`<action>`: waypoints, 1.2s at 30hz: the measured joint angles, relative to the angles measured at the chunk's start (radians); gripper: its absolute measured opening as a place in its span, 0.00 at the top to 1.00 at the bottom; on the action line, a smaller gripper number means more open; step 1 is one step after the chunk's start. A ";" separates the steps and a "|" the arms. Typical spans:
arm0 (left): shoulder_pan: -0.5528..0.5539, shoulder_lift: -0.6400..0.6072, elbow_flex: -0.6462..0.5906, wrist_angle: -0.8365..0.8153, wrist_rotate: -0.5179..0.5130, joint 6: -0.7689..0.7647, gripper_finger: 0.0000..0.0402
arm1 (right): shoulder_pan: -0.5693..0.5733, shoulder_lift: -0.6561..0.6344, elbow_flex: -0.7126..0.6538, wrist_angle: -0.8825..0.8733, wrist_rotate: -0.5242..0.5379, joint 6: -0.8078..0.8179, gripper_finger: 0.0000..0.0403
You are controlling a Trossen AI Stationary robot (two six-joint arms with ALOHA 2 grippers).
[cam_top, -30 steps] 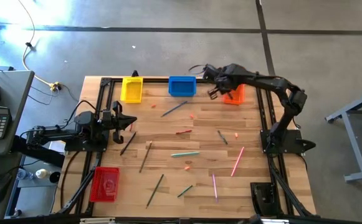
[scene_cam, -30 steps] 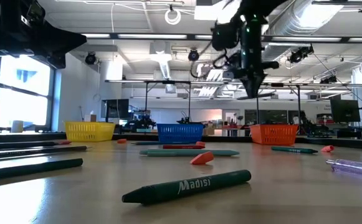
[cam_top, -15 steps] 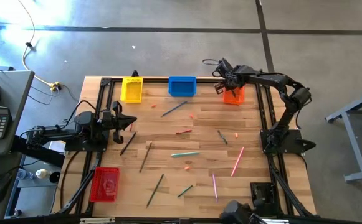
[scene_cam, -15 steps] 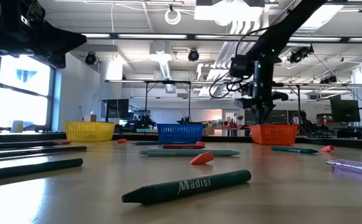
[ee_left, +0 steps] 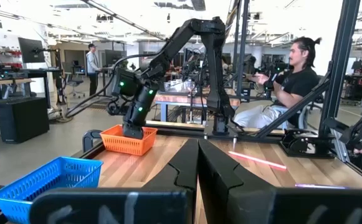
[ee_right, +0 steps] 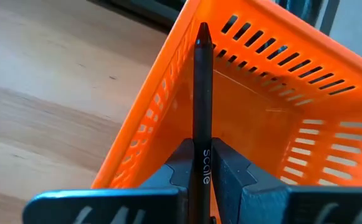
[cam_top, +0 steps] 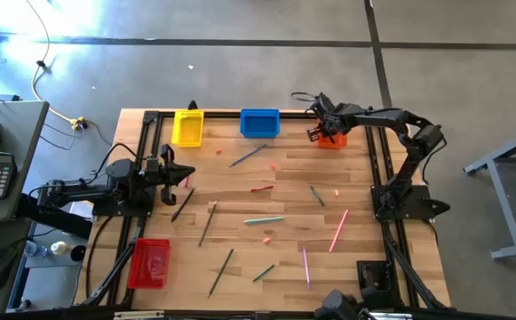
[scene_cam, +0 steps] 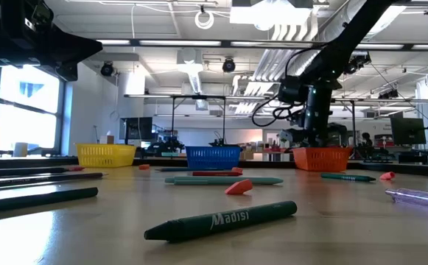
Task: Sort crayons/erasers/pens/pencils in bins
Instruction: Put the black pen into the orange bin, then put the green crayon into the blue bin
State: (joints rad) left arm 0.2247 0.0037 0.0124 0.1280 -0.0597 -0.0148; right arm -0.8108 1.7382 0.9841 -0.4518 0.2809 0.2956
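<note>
My right gripper [cam_top: 321, 132] hangs at the left edge of the orange bin [cam_top: 333, 139], shut on a black pen [ee_right: 202, 93] printed with "scale". The low view shows the gripper [scene_cam: 314, 140] pointing down just over the bin [scene_cam: 323, 158]. My left gripper [cam_top: 182, 175] waits shut near the table's left edge, fingers together [ee_left: 198, 168]. The yellow bin [cam_top: 187, 127] and blue bin [cam_top: 259, 123] stand along the far edge, and the red bin [cam_top: 149, 263] sits near left. Pink pens [cam_top: 338, 229], thin pencils [cam_top: 207, 222], crayons [scene_cam: 221, 221] and small erasers [cam_top: 266, 238] lie flat on the wood. My right gripper pinches the black pen between its two fingers [ee_right: 230, 171] at the printed stretch of the barrel [ee_right: 203, 163]. The pen runs along the fingers and sticks out well past their ends. It is lifted clear, its tip [ee_right: 203, 30] against the orange bin's rim.
Black frame rails [cam_top: 147, 142] border the table on the left and right. The orange bin's slotted wall [ee_right: 280, 112] fills the right wrist view. A seated person [ee_left: 286, 81] is beyond the table's right side. Sticks are scattered over the middle and near half of the table.
My right gripper has carried the black pen from between the blue and orange bins toward the table's right, down to the orange bin's left edge. My left arm has kept still.
</note>
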 joint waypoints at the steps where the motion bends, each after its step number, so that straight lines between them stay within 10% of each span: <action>1: 0.000 0.000 0.000 0.000 0.000 0.000 1.00 | 0.000 0.000 -0.001 0.007 -0.004 -0.011 0.94; 24: 0.000 0.000 0.000 0.000 0.000 0.000 1.00 | -0.001 0.000 0.011 0.018 0.007 -0.065 0.71; 36: 0.000 0.000 0.000 0.000 0.000 0.000 1.00 | 0.150 -0.001 0.247 -0.169 0.110 -0.088 0.98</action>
State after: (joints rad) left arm 0.2248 0.0040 0.0124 0.1280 -0.0601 -0.0150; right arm -0.6606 1.7370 1.2311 -0.6212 0.3912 0.2073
